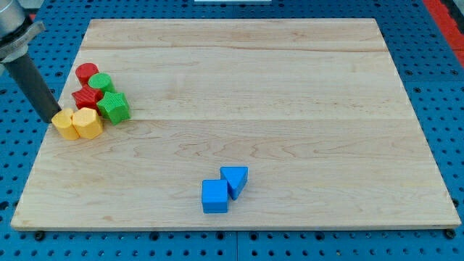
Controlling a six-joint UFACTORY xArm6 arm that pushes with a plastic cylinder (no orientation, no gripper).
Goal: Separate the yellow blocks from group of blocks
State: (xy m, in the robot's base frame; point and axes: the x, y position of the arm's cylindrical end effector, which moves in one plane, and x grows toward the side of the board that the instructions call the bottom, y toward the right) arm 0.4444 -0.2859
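Two yellow blocks lie side by side at the view's left: a rounded one (65,125) and a hexagonal one (88,123). They touch a cluster above them: a red cylinder (87,73), a green cylinder (101,83), a red star-like block (85,97) and a green star-like block (114,106). My tip (55,118) rests at the upper left edge of the rounded yellow block, touching or nearly touching it. The dark rod rises from it toward the view's top left corner.
A blue cube (214,196) and a blue triangular block (235,179) sit together near the view's bottom centre. The wooden board (290,87) ends close to the left of the yellow blocks, on a blue pegboard (14,167).
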